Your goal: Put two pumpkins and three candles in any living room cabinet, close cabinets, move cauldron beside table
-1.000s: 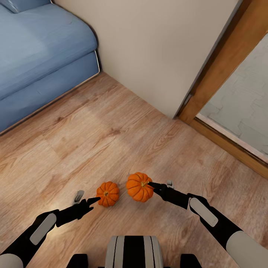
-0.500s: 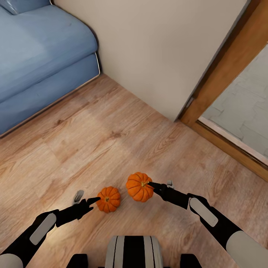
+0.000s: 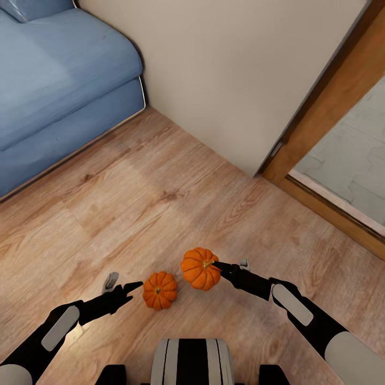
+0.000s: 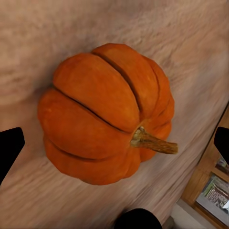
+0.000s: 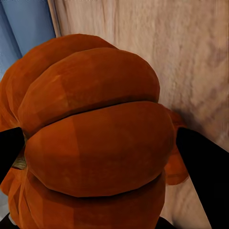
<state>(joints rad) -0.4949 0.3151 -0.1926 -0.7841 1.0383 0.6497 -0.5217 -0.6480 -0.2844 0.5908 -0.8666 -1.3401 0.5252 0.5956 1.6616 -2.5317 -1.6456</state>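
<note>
Gripping one pumpkin [image 3: 200, 268], seemingly, right gripper [image 3: 216, 264]; other pumpkin [image 3: 160, 290] floor-bound.

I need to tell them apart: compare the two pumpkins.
The left pumpkin looks smaller in the head view; the right pumpkin looks larger. The left one sits between the left gripper's jaws with gaps on both sides; the right one is pressed between the right gripper's jaws. Both are orange, ribbed and stemmed.
</note>
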